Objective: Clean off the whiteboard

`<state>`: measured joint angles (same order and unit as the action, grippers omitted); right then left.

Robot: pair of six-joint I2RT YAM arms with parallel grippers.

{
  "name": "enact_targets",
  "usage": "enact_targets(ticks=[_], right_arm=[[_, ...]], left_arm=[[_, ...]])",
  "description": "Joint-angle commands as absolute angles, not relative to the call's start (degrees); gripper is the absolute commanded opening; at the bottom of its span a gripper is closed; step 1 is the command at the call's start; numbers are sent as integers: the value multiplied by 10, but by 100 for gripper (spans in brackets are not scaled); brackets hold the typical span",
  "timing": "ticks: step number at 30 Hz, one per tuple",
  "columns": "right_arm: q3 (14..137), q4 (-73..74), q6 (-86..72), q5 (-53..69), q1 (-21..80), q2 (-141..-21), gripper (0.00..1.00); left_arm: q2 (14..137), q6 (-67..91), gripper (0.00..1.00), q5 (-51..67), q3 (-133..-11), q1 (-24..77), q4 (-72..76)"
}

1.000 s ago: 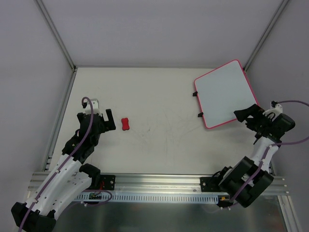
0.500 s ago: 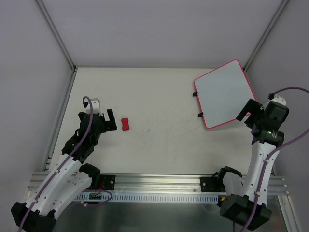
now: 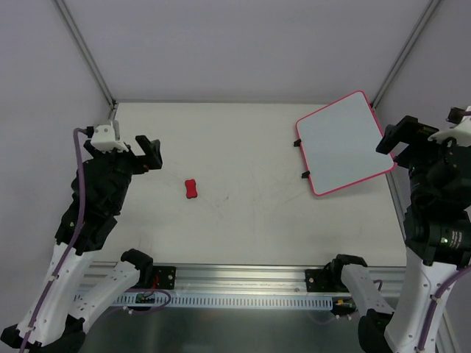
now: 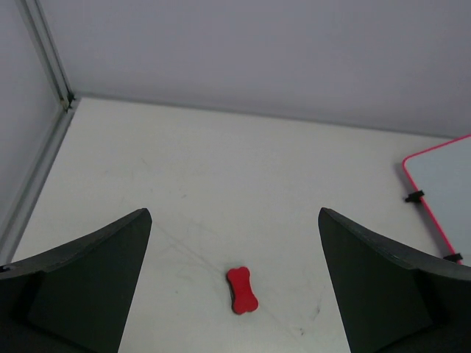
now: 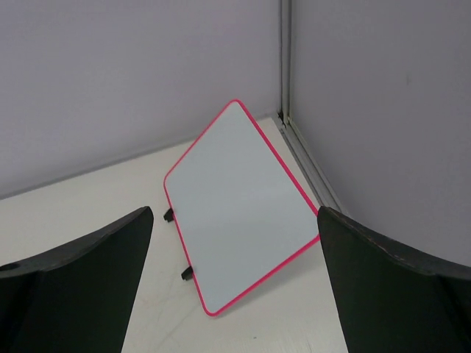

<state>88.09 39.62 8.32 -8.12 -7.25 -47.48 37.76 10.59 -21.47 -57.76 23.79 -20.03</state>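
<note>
Counts: one whiteboard [image 3: 342, 143], carrying two black clips [image 3: 297, 143] on one edge. One red bone-shaped eraser [image 3: 192, 189]. Two robot arms, so two grippers: one left gripper [image 4: 234, 213], one right gripper [image 5: 235, 212]. Each shows two dark fingers [image 4: 88, 279], four in all. One white table [image 3: 250, 228]. Two purple cables [image 3: 76, 158], one per arm.

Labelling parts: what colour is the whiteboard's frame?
The whiteboard frame is pink-red; right wrist view shows it best.
</note>
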Motion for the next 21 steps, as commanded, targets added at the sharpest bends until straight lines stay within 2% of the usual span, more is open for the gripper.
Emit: enact_targets(ticks=[1, 12, 21], right_arm=[[924, 379, 112, -100, -48, -455, 99], [932, 335, 223, -118, 16, -370, 99], [933, 326, 227, -110, 28, -344, 99]], left_arm=[[375, 36, 99, -221, -649, 236, -197], [373, -47, 99, -287, -805, 236, -203], [365, -62, 99, -301, -837, 236, -203]])
